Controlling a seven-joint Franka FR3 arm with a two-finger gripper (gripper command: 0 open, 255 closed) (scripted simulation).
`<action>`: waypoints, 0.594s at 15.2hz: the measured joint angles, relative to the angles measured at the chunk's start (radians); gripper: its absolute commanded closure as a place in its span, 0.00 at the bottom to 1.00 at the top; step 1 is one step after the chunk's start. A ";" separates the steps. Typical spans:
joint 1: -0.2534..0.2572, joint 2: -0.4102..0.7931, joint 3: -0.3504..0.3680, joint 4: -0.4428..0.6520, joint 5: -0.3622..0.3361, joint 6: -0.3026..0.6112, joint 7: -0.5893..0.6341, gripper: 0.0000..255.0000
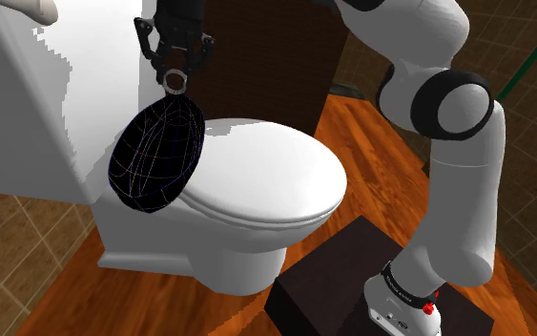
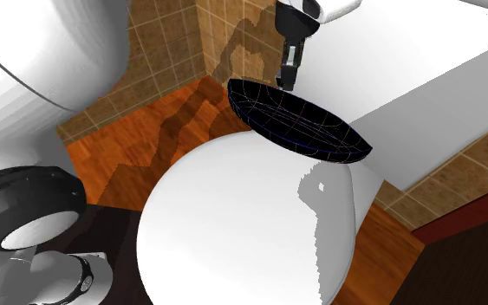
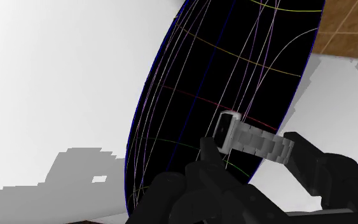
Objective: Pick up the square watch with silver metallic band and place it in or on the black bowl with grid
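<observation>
Seen from the wrist, the black bowl [image 3: 234,63] with its coloured grid lines lies behind the watch [image 3: 238,132], whose square face and linked band the claw [image 3: 250,148] clamps. The shoulder view shows instead the bowl tilted on the toilet [image 1: 266,181], the watch hanging just above its rim.

On my feed the square watch [image 3: 229,129] has a silver metal case with a dull sheen. Its band [image 3: 264,146] is jointed metal links, lightly glinting along their edges. The end effector [image 3: 255,151] clasping it looks matt black. The black bowl [image 3: 234,57] is flat black with no shine, crossed by thin coloured grid lines. The toilet [image 1: 266,181] is smooth, plain white. I see smooth reddish wood planks on the floor [image 1: 371,134] and brown tile with pale grout on the wall [image 1: 18,220].
</observation>
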 measured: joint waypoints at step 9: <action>-0.046 -0.018 0.000 -0.165 0.014 0.137 -0.006 1.00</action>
